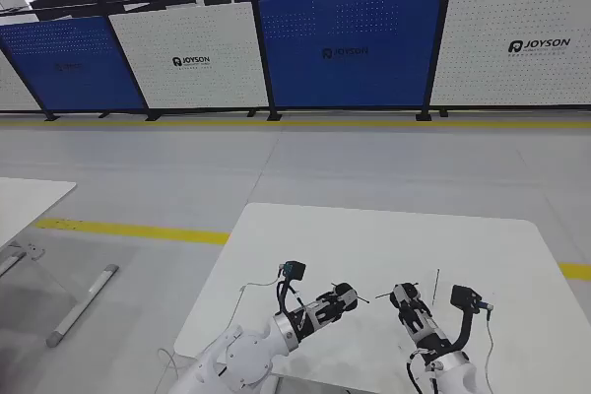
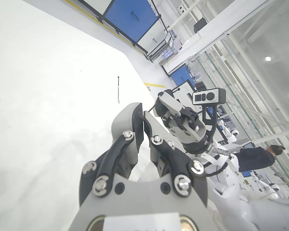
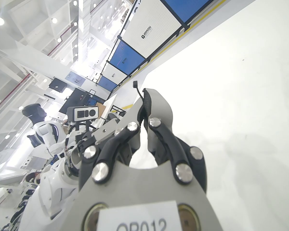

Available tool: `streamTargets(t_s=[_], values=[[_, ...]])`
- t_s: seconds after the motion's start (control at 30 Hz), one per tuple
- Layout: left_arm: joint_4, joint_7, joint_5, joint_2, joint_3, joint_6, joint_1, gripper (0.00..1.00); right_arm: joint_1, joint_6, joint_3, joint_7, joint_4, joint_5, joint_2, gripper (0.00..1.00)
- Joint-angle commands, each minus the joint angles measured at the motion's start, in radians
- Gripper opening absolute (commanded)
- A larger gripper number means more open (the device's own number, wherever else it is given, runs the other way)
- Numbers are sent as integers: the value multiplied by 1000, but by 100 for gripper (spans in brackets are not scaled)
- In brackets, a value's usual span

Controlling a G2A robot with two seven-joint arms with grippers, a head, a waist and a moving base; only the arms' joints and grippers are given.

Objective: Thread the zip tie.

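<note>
Count so far:
- Zip ties: 2 for sure. One zip tie point(image 1: 436, 283) lies loose on the worktop point(image 1: 374, 231). A second zip tie point(image 3: 135, 84) is pinched in the right gripper point(image 3: 144, 97).
- A thin black strand point(image 2: 152, 107) sits at the tip of the left gripper point(image 2: 143, 117); can't tell if it's a third tie.
- Grippers: 2.
- Worktops: 1 under the arms, plus a second worktop point(image 1: 20, 202) at the edge.
- Blue panels point(image 1: 350, 49) behind: 2.
</note>
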Motion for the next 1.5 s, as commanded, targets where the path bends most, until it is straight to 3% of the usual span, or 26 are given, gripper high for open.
streamTargets(t_s=[0.0, 0.17, 0.33, 0.5, 1.07, 1.33, 1.4, 1.47], values=[[0, 0, 0, 0, 0, 0, 0, 0, 0, 0, 0, 0, 0, 0, 0, 0], [0, 0, 0, 0, 0, 0, 0, 0, -6, -61, -6, -42, 19, 20, -2, 0], [0, 0, 0, 0, 0, 0, 0, 0, -42, -182, 16, -78, 52, 85, 0, 0], [0, 0, 0, 0, 0, 0, 0, 0, -54, -251, 20, -119, 100, 126, -1, 0], [0, 0, 0, 0, 0, 0, 0, 0, -45, -247, 16, -140, 115, 115, -3, 0], [0, 0, 0, 0, 0, 0, 0, 0, -82, -151, -34, -276, 82, -12, -12, 0], [0, 0, 0, 0, 0, 0, 0, 0, -82, -141, -49, -254, 80, 2, -14, 0], [0, 0, 0, 0, 0, 0, 0, 0, -75, -171, -47, -173, 76, 93, -14, 0]])
